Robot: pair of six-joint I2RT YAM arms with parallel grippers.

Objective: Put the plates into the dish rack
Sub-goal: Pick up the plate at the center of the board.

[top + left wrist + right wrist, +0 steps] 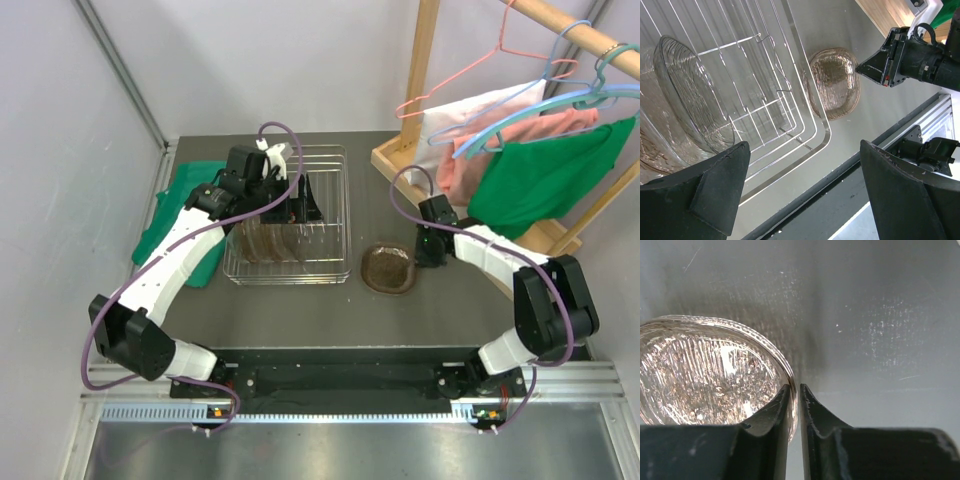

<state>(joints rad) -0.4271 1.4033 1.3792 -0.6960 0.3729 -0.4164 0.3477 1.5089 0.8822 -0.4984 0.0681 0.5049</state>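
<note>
The silver wire dish rack [325, 170] stands at the table's back middle, with brown-tinted glass plates [265, 242] upright in its near left part. My left gripper [300, 205] hangs over the rack, open and empty. In the left wrist view the gripper [805, 165] has wide-apart jaws, with a clear plate [690, 100] leaning in the rack [805, 100]. Another brown plate [388, 268] lies on the table right of the rack, also in the left wrist view [834, 82]. My right gripper [428, 255] is at its right edge. In the right wrist view the gripper [795, 390] is shut on that plate's [705, 375] rim.
A green cloth [165, 235] lies left of the rack under my left arm. A wooden clothes stand [425, 60] with hangers and pink, white and green garments [540, 165] fills the back right. A metal rail [350, 410] runs along the near edge.
</note>
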